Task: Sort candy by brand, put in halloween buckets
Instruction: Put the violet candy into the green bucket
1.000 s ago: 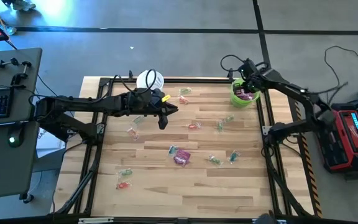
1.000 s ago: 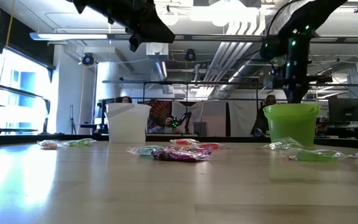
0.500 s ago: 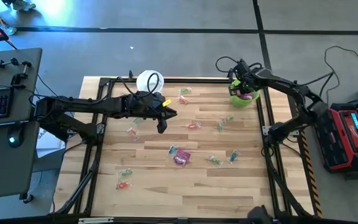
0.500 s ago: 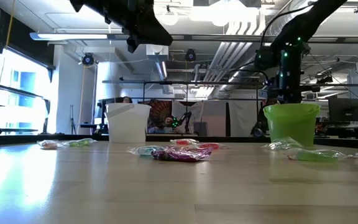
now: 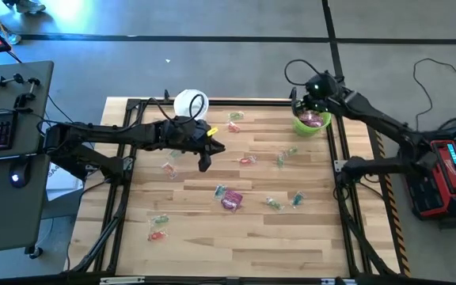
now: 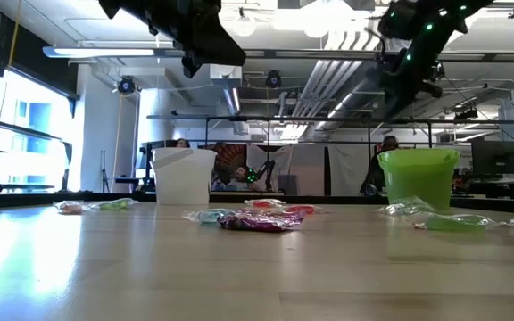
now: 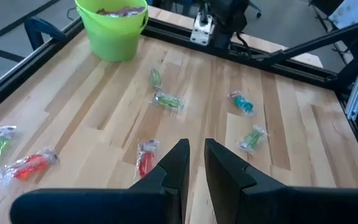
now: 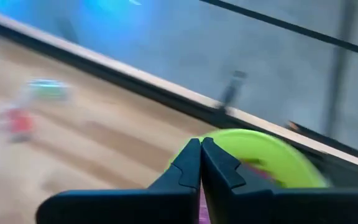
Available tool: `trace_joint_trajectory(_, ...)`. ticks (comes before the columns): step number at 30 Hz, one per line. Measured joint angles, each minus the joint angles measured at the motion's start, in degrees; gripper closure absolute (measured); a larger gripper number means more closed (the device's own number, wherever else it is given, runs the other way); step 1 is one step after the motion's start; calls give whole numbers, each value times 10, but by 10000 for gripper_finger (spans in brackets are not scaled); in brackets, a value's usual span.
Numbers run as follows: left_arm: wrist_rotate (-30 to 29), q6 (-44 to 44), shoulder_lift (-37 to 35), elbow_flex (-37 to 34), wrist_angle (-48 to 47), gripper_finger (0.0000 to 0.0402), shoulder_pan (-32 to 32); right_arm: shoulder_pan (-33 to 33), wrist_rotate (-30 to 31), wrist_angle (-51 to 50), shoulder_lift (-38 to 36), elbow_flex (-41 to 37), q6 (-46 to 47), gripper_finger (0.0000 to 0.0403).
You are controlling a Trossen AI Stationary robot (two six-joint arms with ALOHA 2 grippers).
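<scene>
While the right hand (image 5: 301,105) hangs with its fingers pressed together and nothing between them, just above the lime green bucket (image 5: 310,123) at the far right corner of the wooden counter (image 5: 236,237), that bucket has magenta packets inside. Over the middle of the counter, near the white bucket (image 5: 190,104) at the far edge, the left hand (image 5: 204,162) hangs with only a thin gap between its fingers and nothing in it. Small clear-wrapped sweets (image 5: 279,161) lie spread over the counter, and one magenta packet (image 5: 230,202) lies near the middle.
</scene>
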Motion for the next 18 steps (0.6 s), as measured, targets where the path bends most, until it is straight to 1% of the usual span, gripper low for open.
trace_joint_trajectory(3,1,0,0,0,-18,362,-1,32,-45,41,-37,-37,8,403)
trace_joint_trajectory(6,2,0,0,0,-32,362,-2,79,-46,56,-70,-68,32,403)
trace_joint_trajectory(12,2,1,0,0,-58,364,-12,185,-1,58,-127,-110,76,403)
trace_joint_trajectory(18,1,1,22,0,-83,374,-29,271,62,66,-153,-145,133,403)
